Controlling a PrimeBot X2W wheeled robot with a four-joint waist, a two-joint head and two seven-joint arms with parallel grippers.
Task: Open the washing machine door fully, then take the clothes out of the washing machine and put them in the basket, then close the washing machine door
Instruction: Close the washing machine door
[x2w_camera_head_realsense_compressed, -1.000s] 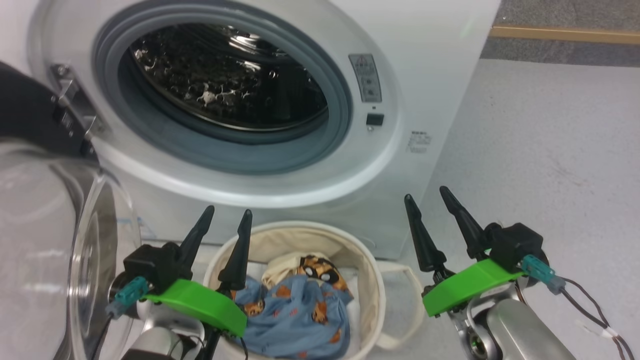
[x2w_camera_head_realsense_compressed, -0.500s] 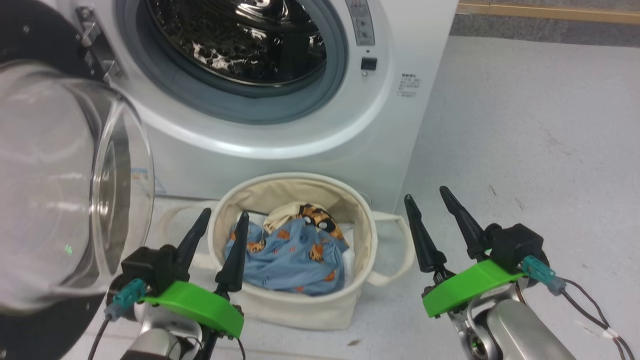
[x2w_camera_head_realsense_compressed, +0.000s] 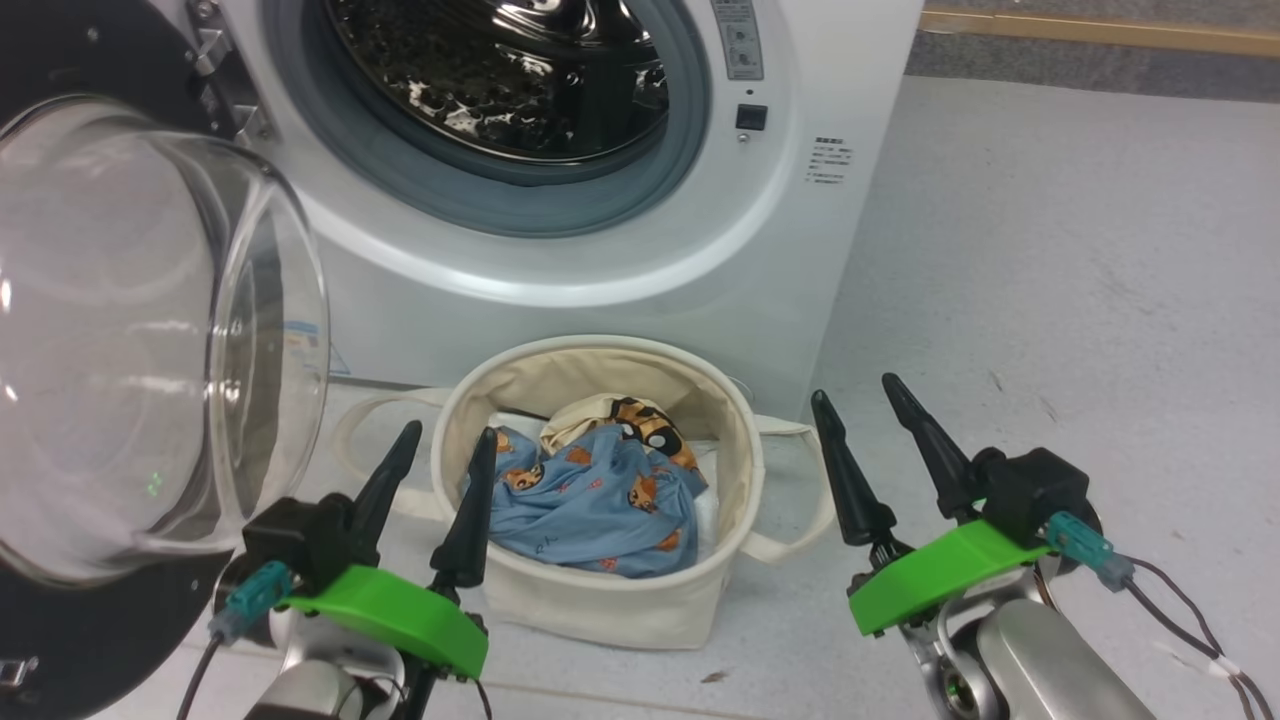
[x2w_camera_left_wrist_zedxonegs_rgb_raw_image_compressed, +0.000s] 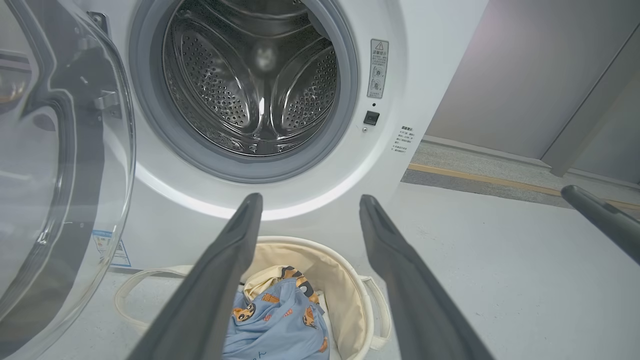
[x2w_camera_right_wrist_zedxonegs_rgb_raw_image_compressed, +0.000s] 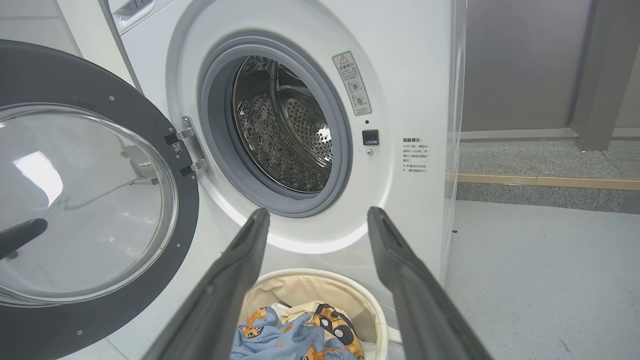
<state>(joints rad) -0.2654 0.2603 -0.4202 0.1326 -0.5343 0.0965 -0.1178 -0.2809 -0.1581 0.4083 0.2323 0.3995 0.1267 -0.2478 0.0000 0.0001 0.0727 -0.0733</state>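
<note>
The white washing machine (x2w_camera_head_realsense_compressed: 800, 60) fills the top of the head view, its steel drum (x2w_camera_left_wrist_zedxonegs_rgb_raw_image_compressed: 255, 85) bare of cloth. Its round door (x2w_camera_head_realsense_compressed: 150, 330) hangs swung open at the left, glass bowl bulging toward me; the right wrist view shows the door (x2w_camera_right_wrist_zedxonegs_rgb_raw_image_compressed: 100, 300) and its black ring too. Below the opening stands the cream basket (x2w_camera_head_realsense_compressed: 600, 610) holding the clothes (x2w_camera_head_realsense_compressed: 600, 490), light blue with orange animals. My left gripper (x2w_camera_head_realsense_compressed: 448, 438) hovers open at the basket's near-left rim. My right gripper (x2w_camera_head_realsense_compressed: 855, 390) is open to the basket's right, holding nothing.
Pale grey floor (x2w_camera_head_realsense_compressed: 1080, 280) stretches to the right of the machine. A wooden strip (x2w_camera_head_realsense_compressed: 1100, 30) and a dark band run along the far wall. The open door takes up the space at my left.
The head camera has pulled back and tilted down, so the machine sits higher and the basket shows whole. Both grippers keep their pose, open.
</note>
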